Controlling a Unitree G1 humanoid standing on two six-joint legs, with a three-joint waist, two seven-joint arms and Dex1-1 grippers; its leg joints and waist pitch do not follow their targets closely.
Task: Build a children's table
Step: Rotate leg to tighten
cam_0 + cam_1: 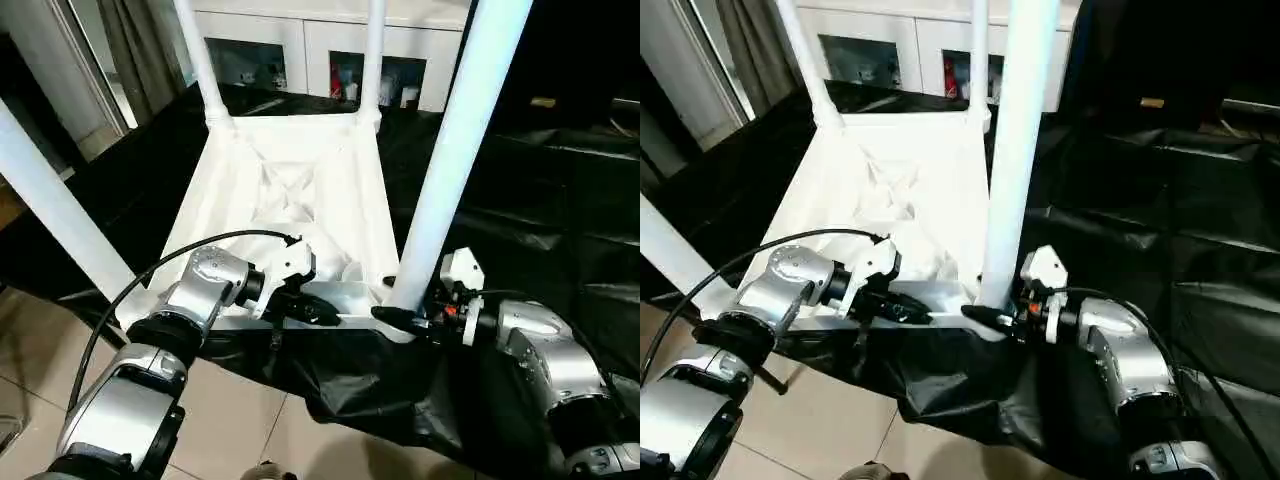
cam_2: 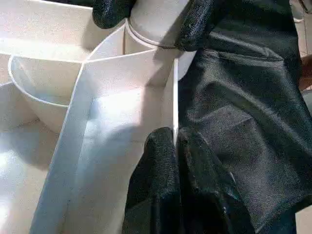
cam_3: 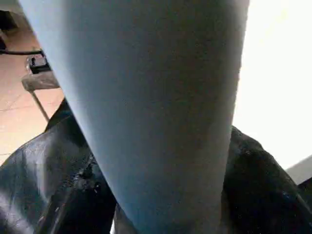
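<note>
Children's table (image 1: 290,190): upside down on black cloth (image 1: 520,200), four legs standing up.
Nearest: left hand (image 2: 174,141) pinched shut on its near rim; right hand (image 1: 405,318) clasping the near right leg (image 1: 450,150) at its base.
Beyond: white cabinet (image 1: 310,40).
Judged nearly done; turning upright remains.

table legs (image 1: 455,150) cut off by top edge, cabinet (image 1: 320,50) contents too small to tell

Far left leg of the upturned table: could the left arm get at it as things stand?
Probably not right away: the left gripper is shut on the tabletop's near rim, and the far left leg stands at the opposite end, across the open underside.
</note>
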